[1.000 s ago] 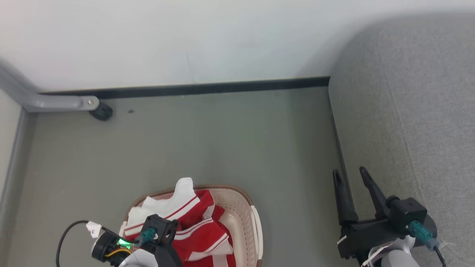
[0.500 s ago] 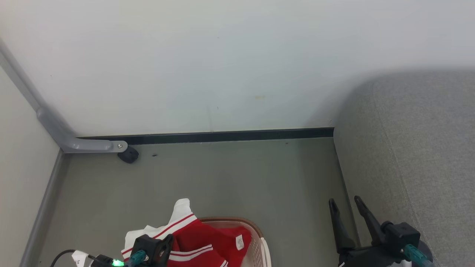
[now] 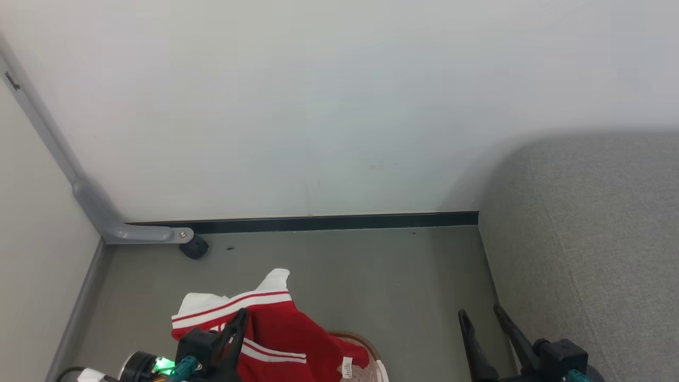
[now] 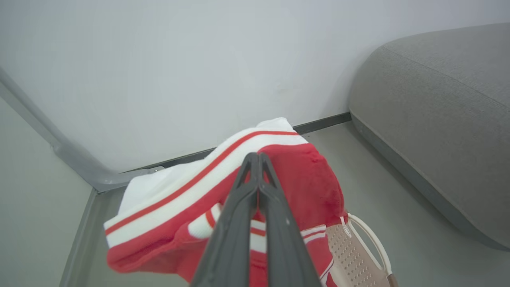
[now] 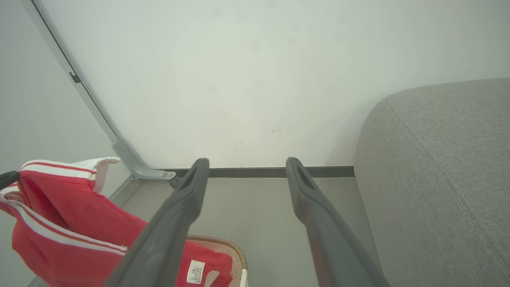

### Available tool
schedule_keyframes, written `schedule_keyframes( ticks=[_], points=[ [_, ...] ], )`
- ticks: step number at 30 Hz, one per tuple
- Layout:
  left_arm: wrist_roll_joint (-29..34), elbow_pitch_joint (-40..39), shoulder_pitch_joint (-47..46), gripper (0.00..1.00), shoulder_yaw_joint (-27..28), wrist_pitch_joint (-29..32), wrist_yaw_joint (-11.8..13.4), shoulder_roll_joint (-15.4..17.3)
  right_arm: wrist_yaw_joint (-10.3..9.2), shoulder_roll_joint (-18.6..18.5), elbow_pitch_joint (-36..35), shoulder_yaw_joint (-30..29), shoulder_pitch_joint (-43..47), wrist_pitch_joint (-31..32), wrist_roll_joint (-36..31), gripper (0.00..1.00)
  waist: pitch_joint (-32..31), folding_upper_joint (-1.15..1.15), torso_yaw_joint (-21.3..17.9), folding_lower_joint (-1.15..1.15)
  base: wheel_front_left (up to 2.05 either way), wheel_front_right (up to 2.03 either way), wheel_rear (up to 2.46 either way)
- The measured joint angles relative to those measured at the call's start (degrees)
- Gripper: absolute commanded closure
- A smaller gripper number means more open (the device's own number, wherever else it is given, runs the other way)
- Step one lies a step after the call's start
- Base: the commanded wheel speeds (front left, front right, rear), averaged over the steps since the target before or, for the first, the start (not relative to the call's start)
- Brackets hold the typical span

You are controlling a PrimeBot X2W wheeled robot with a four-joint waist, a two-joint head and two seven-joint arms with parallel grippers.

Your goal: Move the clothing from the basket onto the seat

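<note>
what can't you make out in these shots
- Basket: contents covered by the clothing and cut by the bottom edge, left wrist view.
- Label: print too small to read, right wrist view.
- Seat: far side cut by the right edge, head view.
- Right gripper: base below the bottom edge, head view.

The clothing (image 4: pixel 310 187) is looking like soft, matt, slightly fuzzy knitted cloth, red with white panels. The basket (image 4: pixel 354 247) is showing smooth cream plastic with a faint sheen, perforated, under a brown braided-look rim. Right of the basket, the seat (image 5: pixel 438 179) is showing coarse grey woven fabric, matt. The floor (image 3: pixel 345 276) around the basket is looking smooth and matt; the wall (image 3: pixel 318 106) beyond the basket is looking like smooth matt white paint. The frame leg (image 3: pixel 143 233), beyond the basket to its left, is looking like grey painted metal. The left gripper (image 4: pixel 258 157) and the right gripper (image 5: pixel 247 161) are showing dark, matt, plastic-looking fingers
</note>
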Motion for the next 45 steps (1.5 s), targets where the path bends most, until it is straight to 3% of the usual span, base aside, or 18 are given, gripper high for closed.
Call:
schedule_keyframes(
  ticks=[10, 21, 30, 37, 45],
  points=[
    [1.8, -12.7, 0.8, 1.0, 2.9, 0.0, 1.0, 1.6, 1.27, 0.0, -0.1, 2.0, 0.1, 0.0, -0.2, 0.0, -0.9, 0.01, -0.2, 0.01, 0.0, 0.0, 0.0],
    [3.5, -23.1, 0.8, 1.0, 4.0, -0.1, 1.5, 2.4, 2.76, -3.0, -1.1, 10.9, -0.1, 0.0, -4.7, 0.0, -1.1, 0.01, -0.3, 0.01, 0.0, 0.0, 0.0],
    [5.2, -28.4, 0.8, 1.0, 3.3, -0.1, 1.4, 2.2, 2.77, -4.8, -1.7, 18.3, -3.9, 0.0, -11.0, 0.0, -1.1, 0.01, -0.2, 0.01, 0.0, 0.0, 0.0],
    [6.0, -31.2, 0.8, 1.0, 1.9, -0.1, 0.3, 1.9, 2.78, -5.1, -1.7, 21.3, -7.3, 0.0, -11.2, 0.0, -0.8, 0.01, 0.1, 0.0, 0.0, 0.0, 0.0],
    [7.1, -32.9, -0.3, 1.0, 0.2, -0.1, -1.2, 1.6, 2.78, -8.2, -2.2, 27.8, -13.5, 0.0, -8.5, 0.0, 0.7, 0.01, 0.9, 0.01, 0.0, 0.0, 0.0]
  ],
)
